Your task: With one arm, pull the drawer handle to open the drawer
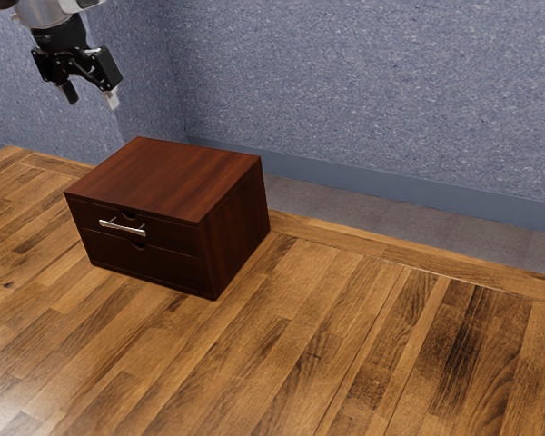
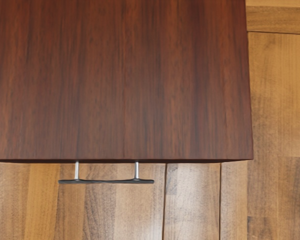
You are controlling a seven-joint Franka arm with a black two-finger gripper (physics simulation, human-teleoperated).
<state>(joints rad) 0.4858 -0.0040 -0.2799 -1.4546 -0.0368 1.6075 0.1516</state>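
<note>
Up at the exterior view's upper left, one black two-finger hand (image 1: 91, 94) is hanging in the air, its two fingers standing apart and gripping nothing. Below it, one dark wooden cabinet (image 1: 168, 177) is sitting on the wood-plank desk (image 1: 363, 345). Its front is showing two stacked drawers. The upper drawer (image 1: 173, 234) is sitting flush and closed, carrying one silver bar handle (image 1: 123, 228) on two posts. From the wrist view, the handle (image 2: 106, 181) is jutting past the cabinet's top edge.

A cabinet (image 1: 168, 177) stands on the bench (image 1: 345, 345), toward the exterior view's left, with the wall (image 1: 391, 82) behind it. In its front, the upper drawer (image 1: 168, 233) sits over the lower drawer (image 1: 145, 262), and the handle (image 1: 123, 227) is on the upper one. The claw (image 1: 91, 95) hangs above the cabinet, well apart from it.
</note>
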